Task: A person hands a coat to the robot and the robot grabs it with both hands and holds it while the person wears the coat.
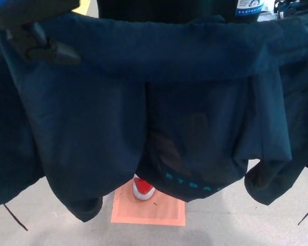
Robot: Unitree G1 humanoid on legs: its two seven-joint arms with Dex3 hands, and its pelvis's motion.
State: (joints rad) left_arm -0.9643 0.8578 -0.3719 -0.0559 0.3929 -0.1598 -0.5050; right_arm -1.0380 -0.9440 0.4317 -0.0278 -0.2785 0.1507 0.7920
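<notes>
Dark navy coat fills nearly the whole head view, spread wide left to right w/ its top edge running across the upper part like a thick rolled band. Lower hem hangs in uneven lobes: one low at left-centre, one at centre w/ teal lettering, a sleeve end bunched at right. Open room only along the bottom: grey floor shows under the hem, w/ an orange square mat on it and a red-and-white shoe of a person standing partly on the mat, behind the coat. Thin drawcords dangle at bottom left & right edges.

Left hand sits at upper left, black, fingers open at the coat's top edge at the shoulder area, one finger pointing right over the fabric; not clamped on the cloth yet. Right hand is not visible; coat's right end runs out of frame at top right.

Fabric is matte, smooth, soft-folded, creases falling vertically; centre panel darker. White-blue label shows at top edge.
</notes>
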